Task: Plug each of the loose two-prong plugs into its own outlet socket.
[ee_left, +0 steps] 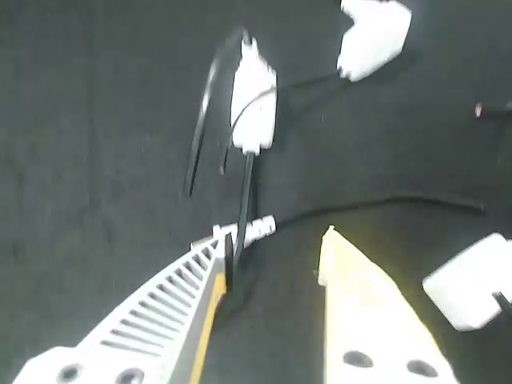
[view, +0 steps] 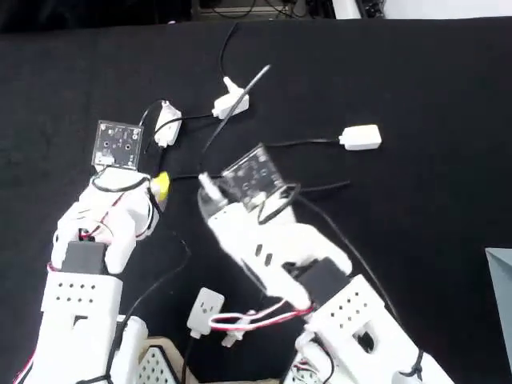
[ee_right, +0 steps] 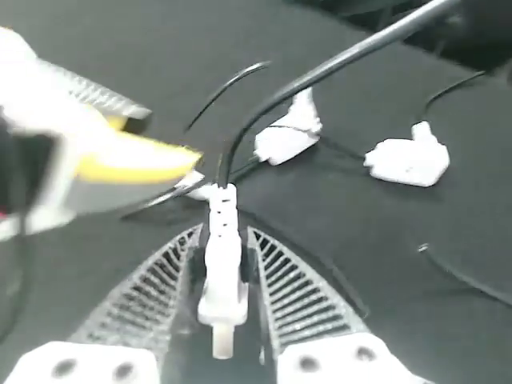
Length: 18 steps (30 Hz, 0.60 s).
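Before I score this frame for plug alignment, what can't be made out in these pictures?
High view: centre outlet socket's slots too small.
Right wrist view: held plug in the right gripper, prong end blurred.
Left wrist view: white piece cut off by the edge; plug or socket unclear.
High view: grey object cut off at the edge.

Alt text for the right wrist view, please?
The right gripper is shut on a white plug, its black cable arching away. The open left gripper is close beside it; two more white connectors lie beyond on the black table.
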### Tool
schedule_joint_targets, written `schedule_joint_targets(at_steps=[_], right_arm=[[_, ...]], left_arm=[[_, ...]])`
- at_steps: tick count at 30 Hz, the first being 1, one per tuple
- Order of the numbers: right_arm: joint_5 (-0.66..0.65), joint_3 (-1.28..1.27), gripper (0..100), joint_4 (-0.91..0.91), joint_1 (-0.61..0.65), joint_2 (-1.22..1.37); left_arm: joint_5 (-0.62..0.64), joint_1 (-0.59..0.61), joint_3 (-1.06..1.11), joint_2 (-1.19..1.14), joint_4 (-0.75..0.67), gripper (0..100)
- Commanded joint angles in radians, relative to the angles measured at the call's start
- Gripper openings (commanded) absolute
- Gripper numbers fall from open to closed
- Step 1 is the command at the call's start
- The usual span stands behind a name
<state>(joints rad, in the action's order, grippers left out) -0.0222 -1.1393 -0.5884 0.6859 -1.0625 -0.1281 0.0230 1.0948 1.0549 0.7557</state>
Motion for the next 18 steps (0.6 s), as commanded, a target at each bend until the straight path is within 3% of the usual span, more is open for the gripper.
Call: schedule_joint_targets(at_steps=[1,9,12,18], right_arm=[[0.012,0.013,1.1,-0.023,0.049,-0.019],[0.012,0.005,1.1,-0.025,0.094,-0.019],[0.009,-0.010,1.1,-0.025,0.094,-0.019],[0.009,-0.021,1.1,-0.040,0.137,-0.019]], left_arm=[[0.008,-0.021,0.031,0.014,-0.140,20],[0.011,-0.165,0.070,0.014,-0.169,19],[0.080,-0.170,0.067,0.032,-0.169,19],[0.144,-0.200,0.133,0.235,-0.129,20]])
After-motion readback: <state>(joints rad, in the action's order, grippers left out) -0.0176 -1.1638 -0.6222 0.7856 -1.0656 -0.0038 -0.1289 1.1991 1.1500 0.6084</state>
